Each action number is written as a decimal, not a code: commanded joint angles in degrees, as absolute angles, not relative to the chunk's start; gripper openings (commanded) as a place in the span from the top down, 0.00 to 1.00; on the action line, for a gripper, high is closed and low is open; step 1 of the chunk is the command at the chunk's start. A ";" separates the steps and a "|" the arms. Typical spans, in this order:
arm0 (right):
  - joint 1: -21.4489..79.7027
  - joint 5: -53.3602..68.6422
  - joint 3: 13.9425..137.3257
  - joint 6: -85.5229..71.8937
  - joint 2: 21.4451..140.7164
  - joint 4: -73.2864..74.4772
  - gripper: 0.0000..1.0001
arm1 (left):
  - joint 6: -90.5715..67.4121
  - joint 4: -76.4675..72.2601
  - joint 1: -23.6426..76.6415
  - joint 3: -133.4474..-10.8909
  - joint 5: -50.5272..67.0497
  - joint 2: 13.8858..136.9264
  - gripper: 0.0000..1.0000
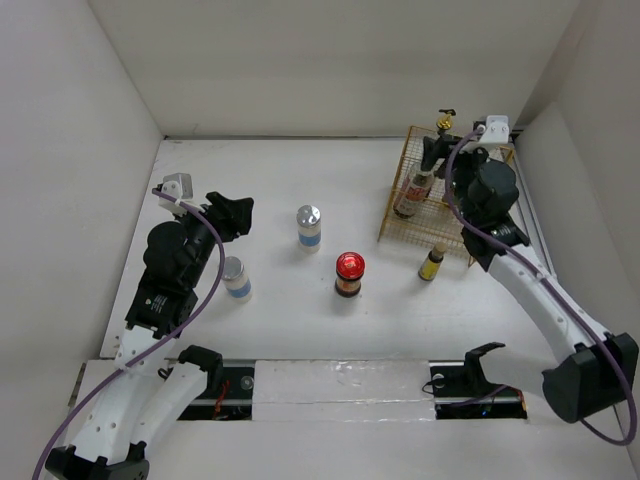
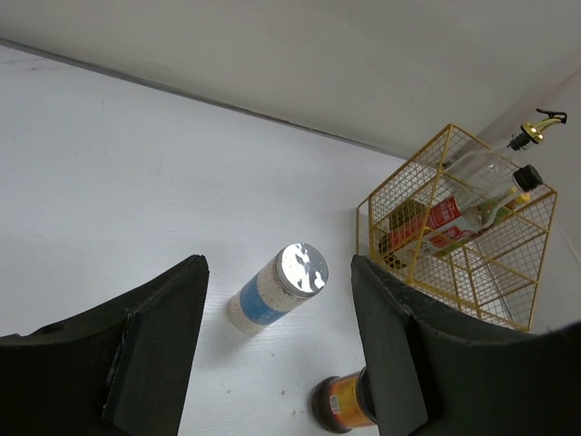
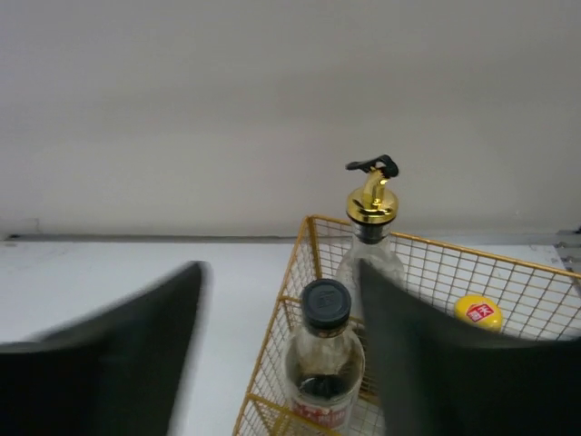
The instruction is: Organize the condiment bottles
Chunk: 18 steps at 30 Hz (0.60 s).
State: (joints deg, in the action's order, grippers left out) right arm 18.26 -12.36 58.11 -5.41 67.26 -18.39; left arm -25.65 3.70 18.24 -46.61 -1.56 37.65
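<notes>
Left pincer (image 2: 277, 363) open, empty. Silver-lid jar (image 2: 275, 287) ahead, 3 o'clock in top view. Likely glass: rigid, slick, light, tippy. Grip label band, below lid. Right pincer (image 3: 281, 359) open too.

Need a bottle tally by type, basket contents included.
Silver-lidded blue-labelled jars: 2
Red-lidded dark jar: 1
Small yellow bottle: 1
Black-capped red-labelled bottle: 1
Clear bottle with gold pourer: 1
Yellow-capped bottle, only its cap showing: 1
Total: 7
</notes>
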 commanded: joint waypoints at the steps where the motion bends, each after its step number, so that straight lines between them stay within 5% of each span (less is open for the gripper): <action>1: 21.88 -13.02 56.08 -7.90 61.89 -16.52 0.46 | -25.93 1.58 17.93 -46.58 -0.88 36.91 0.40; 3: 23.81 -10.91 53.01 -9.83 58.63 -14.86 0.79 | -25.93 1.58 17.93 -46.58 -0.88 36.91 0.31; 6: 28.81 -4.15 50.89 -9.84 56.52 -10.83 0.94 | -25.93 1.58 17.93 -46.58 -0.18 36.91 0.28; 7: 31.79 0.05 50.19 -8.80 56.51 -8.98 0.91 | -25.93 1.58 17.93 -46.58 -0.18 36.91 0.26; 12: 41.38 3.60 50.80 -4.40 56.51 7.88 0.29 | -25.93 1.58 17.93 -46.58 -0.79 36.39 0.25; 16: 47.36 0.62 50.80 -4.39 58.53 18.96 0.08 | -25.93 1.58 17.93 -46.58 -0.27 36.39 0.25; 18: 48.77 1.22 50.80 -4.39 59.58 19.69 0.05 | -25.93 1.58 17.93 -46.58 -0.26 36.39 0.25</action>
